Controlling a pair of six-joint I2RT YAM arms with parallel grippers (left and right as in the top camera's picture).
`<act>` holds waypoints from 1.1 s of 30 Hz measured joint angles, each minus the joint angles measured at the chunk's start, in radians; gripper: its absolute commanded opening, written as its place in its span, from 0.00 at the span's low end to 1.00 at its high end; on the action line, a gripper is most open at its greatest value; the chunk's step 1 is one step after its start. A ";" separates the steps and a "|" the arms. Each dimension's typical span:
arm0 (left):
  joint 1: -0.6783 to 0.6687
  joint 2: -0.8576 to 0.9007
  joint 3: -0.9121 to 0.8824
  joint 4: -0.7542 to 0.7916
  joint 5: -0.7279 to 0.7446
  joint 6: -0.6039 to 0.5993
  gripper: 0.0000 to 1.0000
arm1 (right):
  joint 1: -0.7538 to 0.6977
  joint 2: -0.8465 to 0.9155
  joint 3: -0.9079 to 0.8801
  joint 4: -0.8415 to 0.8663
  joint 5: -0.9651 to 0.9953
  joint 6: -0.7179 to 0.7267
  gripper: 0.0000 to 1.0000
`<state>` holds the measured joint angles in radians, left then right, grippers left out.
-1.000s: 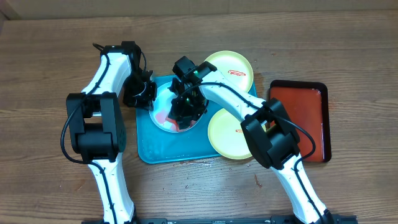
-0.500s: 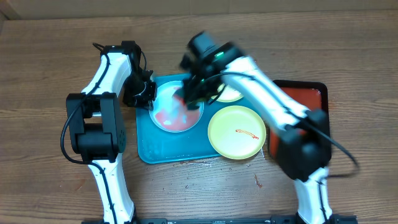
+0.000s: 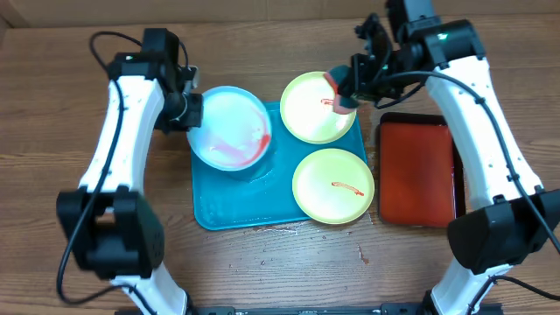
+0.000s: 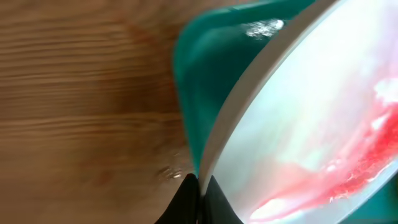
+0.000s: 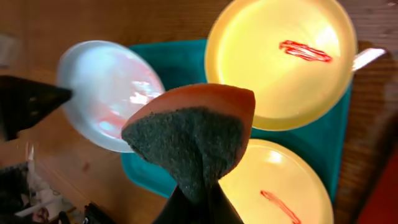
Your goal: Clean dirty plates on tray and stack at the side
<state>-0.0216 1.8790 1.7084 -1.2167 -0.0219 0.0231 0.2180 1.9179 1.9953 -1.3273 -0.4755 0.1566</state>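
The teal tray (image 3: 229, 206) lies mid-table. My left gripper (image 3: 189, 111) is shut on the left rim of the light blue plate (image 3: 229, 129), lifted and tilted over the tray's left end, red smear on it (image 4: 348, 168). Two yellow-green plates with red smears sit at the tray's right: one at the back (image 3: 317, 107), one at the front (image 3: 332, 185). My right gripper (image 3: 348, 87) is shut on an orange and grey-green sponge (image 5: 193, 134), held above the back yellow plate's right edge.
A red tray with black rim (image 3: 418, 172) lies right of the teal tray. Bare wooden table surrounds both trays. A small red spot (image 3: 362, 255) marks the table in front of the teal tray.
My right arm lifted the sponge off the blue plate and swung it back and right. My left gripper raised the blue plate and shifted it left.
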 measured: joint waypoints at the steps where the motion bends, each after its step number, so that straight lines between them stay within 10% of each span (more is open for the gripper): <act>1: -0.006 -0.018 0.000 -0.004 -0.036 -0.006 0.04 | -0.010 0.000 0.000 -0.005 0.006 0.000 0.04; 33: -0.517 -0.074 -0.050 -0.223 -1.109 -0.624 0.04 | -0.040 0.000 0.000 -0.019 0.084 -0.001 0.04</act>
<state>-0.5388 1.8046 1.6588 -1.4399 -1.1305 -0.6006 0.1780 1.9179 1.9953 -1.3460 -0.3920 0.1555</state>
